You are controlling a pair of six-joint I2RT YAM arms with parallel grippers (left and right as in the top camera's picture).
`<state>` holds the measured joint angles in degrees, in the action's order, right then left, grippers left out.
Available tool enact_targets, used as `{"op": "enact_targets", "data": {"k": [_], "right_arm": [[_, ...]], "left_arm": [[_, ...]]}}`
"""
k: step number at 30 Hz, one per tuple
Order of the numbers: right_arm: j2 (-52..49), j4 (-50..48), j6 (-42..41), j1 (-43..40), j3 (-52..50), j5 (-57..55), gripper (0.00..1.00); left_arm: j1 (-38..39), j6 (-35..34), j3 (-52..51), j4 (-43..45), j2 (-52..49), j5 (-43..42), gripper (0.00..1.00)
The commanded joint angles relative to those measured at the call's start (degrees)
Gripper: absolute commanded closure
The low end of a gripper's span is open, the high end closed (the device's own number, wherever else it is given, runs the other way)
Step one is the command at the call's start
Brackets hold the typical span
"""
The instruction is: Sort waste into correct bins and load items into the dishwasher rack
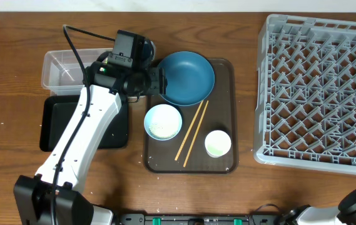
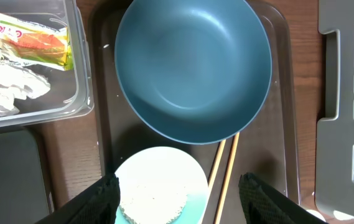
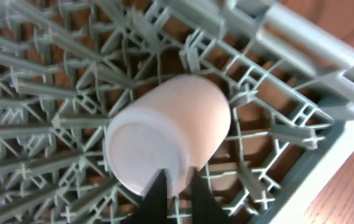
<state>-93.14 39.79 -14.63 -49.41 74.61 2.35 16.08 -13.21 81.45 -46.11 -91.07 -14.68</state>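
Observation:
My left gripper [image 2: 180,202] is open and empty above the white bowl [image 2: 161,186], which holds rice grains [image 1: 162,125]. The blue bowl [image 1: 187,76] lies just beyond it on the brown tray, seen close in the left wrist view [image 2: 192,65]. The chopsticks [image 1: 192,131] lie beside the bowl, with a white cup [image 1: 218,143] to their right. The clear tub [image 2: 80,74] holds the snack wrapper [image 2: 37,43] and tissue [image 2: 5,87]. My right gripper [image 3: 178,190] is shut on the wall of a second white cup [image 3: 170,130], lying tilted on the rack's grid [image 3: 52,68].
The brown serving tray [image 1: 228,94] sits mid-table. The black tray [image 1: 55,125] lies in front of the clear tub [image 1: 59,69]. The grey rack [image 1: 318,87] fills the right side. My left arm crosses over the black tray.

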Motion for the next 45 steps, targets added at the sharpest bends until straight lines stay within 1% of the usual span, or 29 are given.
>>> {"op": "enact_targets", "data": {"k": [1, 2, 4, 6, 7, 9, 11, 12, 14, 16, 21, 27, 31, 33, 35, 41, 45], "right_arm": [[4.63, -0.74, -1.44, -0.42, 0.35, -0.17, 0.75], [5.35, -0.76, -1.42, -0.35, 0.35, 0.52, 0.73], [6.82, -0.42, -1.40, -0.04, 0.35, 1.33, 0.70], [7.43, 0.11, -1.40, 0.26, 0.35, 1.33, 0.65], [7.43, 0.26, -1.42, 0.39, 0.35, 1.53, 0.64], [7.15, 0.46, -0.48, 1.03, 0.33, 3.15, 0.66], [6.45, 0.92, 1.07, 1.81, 0.31, 2.99, 0.72], [5.97, 1.01, 1.60, 2.01, 0.31, 2.36, 0.76], [4.68, 1.18, 1.51, 2.14, 0.26, -0.63, 0.80], [3.04, 1.03, 1.40, 2.12, 0.26, -2.73, 0.82], [-1.77, 0.90, 1.40, 1.95, 0.26, -3.67, 0.83], [-3.74, 2.10, 0.17, 0.59, 0.28, -7.98, 0.90], [-2.05, 2.05, -1.27, -0.26, 0.31, -7.87, 0.87], [-0.57, 1.92, -1.22, -0.22, 0.33, -7.37, 0.82], [1.14, 1.57, -1.20, 0.00, 0.35, -4.13, 0.77], [5.90, 1.81, 0.59, 1.46, 0.35, 14.34, 0.70], [7.65, 4.59, 3.43, 5.64, 0.35, 22.23, 0.66]], "left_arm": [[0.02, 0.70, -0.11, -0.11, -0.24, -0.26, 0.35], [0.02, 0.70, -0.11, -0.11, -0.24, -0.26, 0.35], [0.02, 0.72, -0.11, -0.13, -0.24, -0.28, 0.32], [0.02, 0.70, -0.11, -0.15, -0.24, -0.28, 0.31], [0.02, 0.70, -0.11, -0.15, -0.24, -0.26, 0.31], [0.02, 0.70, -0.11, -0.13, -0.24, -0.26, 0.31], [0.02, 0.70, -0.11, -0.13, -0.24, -0.26, 0.31], [0.02, 0.70, -0.11, -0.13, -0.24, -0.26, 0.31], [0.02, 0.72, -0.11, -0.15, -0.24, -0.26, 0.31], [0.02, 0.70, -0.11, -0.17, -0.24, -0.26, 0.31], [0.02, 0.70, -0.11, -0.15, -0.24, -0.26, 0.31], [0.02, 0.72, -0.11, -0.33, -0.24, -0.26, 0.31], [0.02, 0.70, -0.11, -0.31, -0.24, -0.26, 0.31], [0.02, 0.72, -0.11, -0.31, -0.24, -0.26, 0.31], [0.02, 0.70, -0.11, -0.33, -0.24, -0.28, 0.30], [0.02, 0.70, -0.11, -0.74, -0.24, -1.29, 0.26], [0.35, 0.72, -0.28, -1.86, -0.31, -3.82, 0.26]]}}
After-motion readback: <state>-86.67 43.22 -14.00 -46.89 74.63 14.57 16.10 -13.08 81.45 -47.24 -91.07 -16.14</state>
